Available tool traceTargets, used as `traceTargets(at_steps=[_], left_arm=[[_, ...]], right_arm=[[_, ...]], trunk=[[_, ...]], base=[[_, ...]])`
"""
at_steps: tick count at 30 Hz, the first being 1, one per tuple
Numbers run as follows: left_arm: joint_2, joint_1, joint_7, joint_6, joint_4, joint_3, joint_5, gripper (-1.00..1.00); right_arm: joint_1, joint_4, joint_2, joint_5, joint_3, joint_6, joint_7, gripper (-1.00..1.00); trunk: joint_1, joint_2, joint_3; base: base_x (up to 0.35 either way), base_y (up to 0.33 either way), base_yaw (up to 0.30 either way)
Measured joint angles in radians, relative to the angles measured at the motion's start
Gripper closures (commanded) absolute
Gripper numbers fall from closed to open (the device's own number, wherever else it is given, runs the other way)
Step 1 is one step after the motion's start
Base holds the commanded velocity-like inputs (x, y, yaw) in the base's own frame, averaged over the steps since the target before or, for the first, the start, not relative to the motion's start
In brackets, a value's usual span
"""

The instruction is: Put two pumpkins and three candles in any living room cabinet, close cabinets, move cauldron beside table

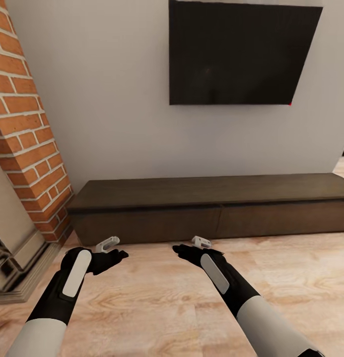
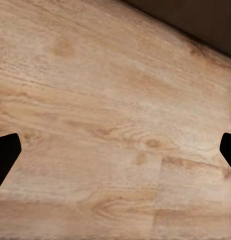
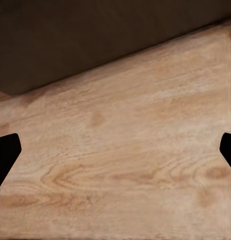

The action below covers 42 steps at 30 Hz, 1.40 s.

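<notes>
I have both arms stretched forward and low, left claw (image 1: 108, 244) and right claw (image 1: 200, 242) spread wide, empty.

Long low dark-brown wooden cabinet (image 1: 211, 208) sat on light wood-plank floor (image 1: 167, 297), back vs pale grey wall (image 1: 112, 99). Flat black rectangular TV (image 1: 239, 52) hung on wall above cabinet, right of ctr. Red brick chimney column (image 1: 25, 134) stood at left, beside cabinet's left end. Left gripper (image 1: 108, 246) & right gripper (image 1: 197, 244) hung over floor just in front of cabinet.
</notes>
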Motion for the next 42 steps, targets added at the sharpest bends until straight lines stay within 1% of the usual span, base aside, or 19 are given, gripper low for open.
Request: traceTargets(at_steps=[6, 12, 16, 21, 36, 42], left_arm=[[-0.001, 0.0, 0.001, 0.0, -0.002, -0.004, -0.008, -1.0], [-0.002, 0.0, 0.001, 0.0, -0.011, -0.005, -0.007, -1.0], [0.001, 0.001, 0.001, 0.0, -0.095, -0.004, -0.001, -1.0], [0.004, 0.002, 0.001, 0.0, -0.12, -0.001, 0.001, -1.0], [0.004, 0.002, 0.001, 0.0, -0.12, -0.002, 0.0, -1.0], [0.004, 0.002, 0.0, 0.0, -0.119, 0.0, 0.002, -1.0]], right_arm=[[0.0, 0.0, 0.0, 0.0, 0.0, 0.002, 0.0, -1.0], [0.0, 0.0, -0.001, -0.001, 0.0, 0.002, 0.0, -1.0], [0.0, 0.0, -0.002, -0.002, -0.001, 0.002, 0.001, -1.0], [0.0, 0.0, -0.002, -0.003, -0.001, 0.002, 0.002, -1.0], [0.0, 0.01, -0.002, -0.004, -0.01, 0.0, 0.004, -1.0], [0.0, 0.016, -0.004, -0.003, -0.034, 0.0, 0.007, -1.0]], trunk=[[-0.003, 0.001, 0.019], [-0.003, 0.001, 0.013], [-0.003, 0.001, 0.009], [-0.003, 0.001, 0.005], [-0.003, 0.001, -0.01], [-0.003, 0.001, -0.016]], base=[[-0.339, 0.0, -0.25], [-0.346, 0.0, -0.241], [-0.254, 0.0, -0.236], [-0.045, 0.0, -0.235], [-0.002, 0.0, -0.235], [0.0, 0.0, -0.235]])
